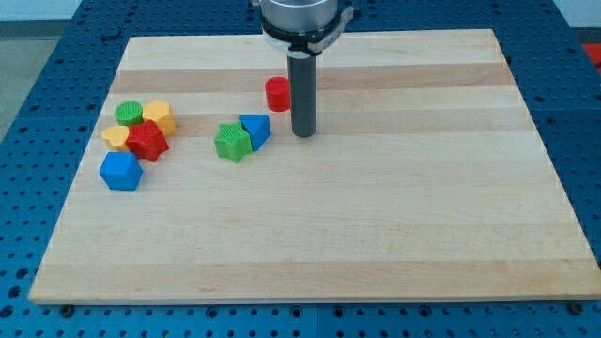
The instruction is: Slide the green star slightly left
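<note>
Board (376,216), biggest thing in shot, was pale wood w/ lengthwise grain bands, smooth, filling most of the frame over a blue perforated bench (28,188). Arm housing at top centre carried a straight dark rod, matte, round in section; my tip (302,134) sat on the board just right of centre-left, upper half. No fingers on this rig, so nothing clenched or released: just a bare rod, touching no block.

Blocks all looked like ribbed, layered plastic, prob. 3D-printed. Blue cube (120,171) lay at far left, lowest of the left cluster. Red star (147,141) was above it, touching a yellow heart-ish block (116,137) on its left; yellow hexagon-ish block (159,115) and green cylinder (129,114) sat side by side above those. Green star (233,142), the target, was left of centre, upper half, w/ a blue wedge-shaped block (255,128) touching its upper-right side. Red cylinder (278,94) stood further up, just left of the rod, apart from the rest.

Tip was right of the blue wedge and near it, so the wedge stood btwn tip and star. To do this step well, IMO: come in from the star's right at its mid-height, below the wedge, so contact lands on the star itself and not via the wedge. Push short and straight toward frame left, then stop; "slightly" meant a small nudge. Star points could make it spin if hit off-centre, so aim at its middle. Left cluster was well apart, little risk there.
</note>
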Controlling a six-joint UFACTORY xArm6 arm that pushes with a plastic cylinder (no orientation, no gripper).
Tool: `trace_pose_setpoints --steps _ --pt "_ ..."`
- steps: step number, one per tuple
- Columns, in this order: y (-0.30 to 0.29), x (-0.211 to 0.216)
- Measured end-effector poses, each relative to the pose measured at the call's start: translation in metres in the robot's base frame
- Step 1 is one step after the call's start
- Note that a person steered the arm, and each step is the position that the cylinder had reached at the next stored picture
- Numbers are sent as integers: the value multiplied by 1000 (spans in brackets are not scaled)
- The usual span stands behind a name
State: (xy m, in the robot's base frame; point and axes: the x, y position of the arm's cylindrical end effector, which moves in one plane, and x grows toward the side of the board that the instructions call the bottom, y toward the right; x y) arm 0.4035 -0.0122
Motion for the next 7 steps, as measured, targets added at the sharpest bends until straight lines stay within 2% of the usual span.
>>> trace_pose_setpoints --steps 3,5,7 --pt "-94 17" --pt "-94 50" --pt "-92 113"
